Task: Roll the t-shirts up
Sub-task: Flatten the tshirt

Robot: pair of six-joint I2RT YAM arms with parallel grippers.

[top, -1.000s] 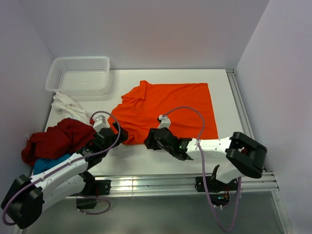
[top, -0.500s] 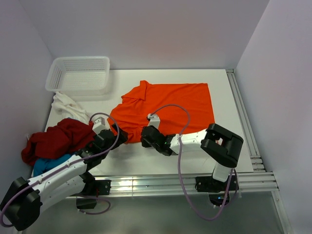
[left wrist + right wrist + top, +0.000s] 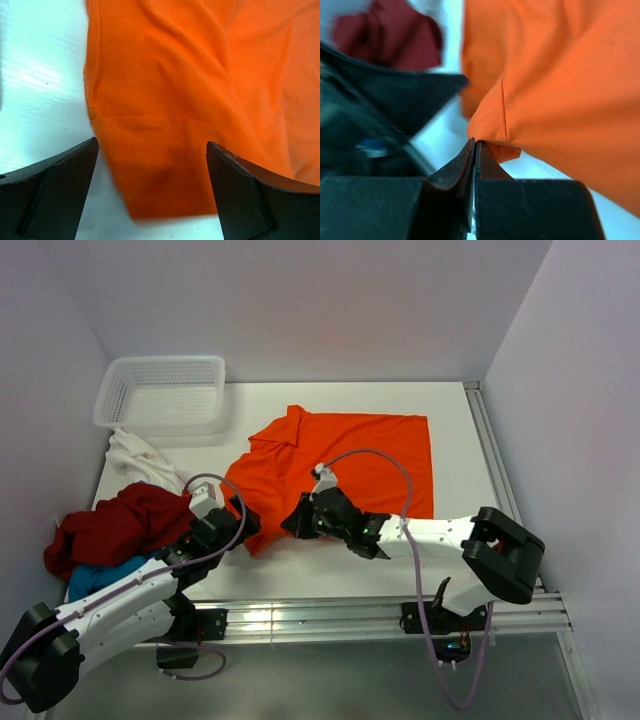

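The left gripper [image 3: 152, 195] is spread over the corner of the orange t-shirt [image 3: 345, 450]. The right gripper [image 3: 475, 145] is pressed together at the hem; whether cloth is between, I cannot tell. The blue t-shirt [image 3: 97, 575] is mostly hidden.

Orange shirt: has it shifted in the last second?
Yes. The orange shirt has slid slightly left: its near right corner now lies farther from the metal rail on the right.
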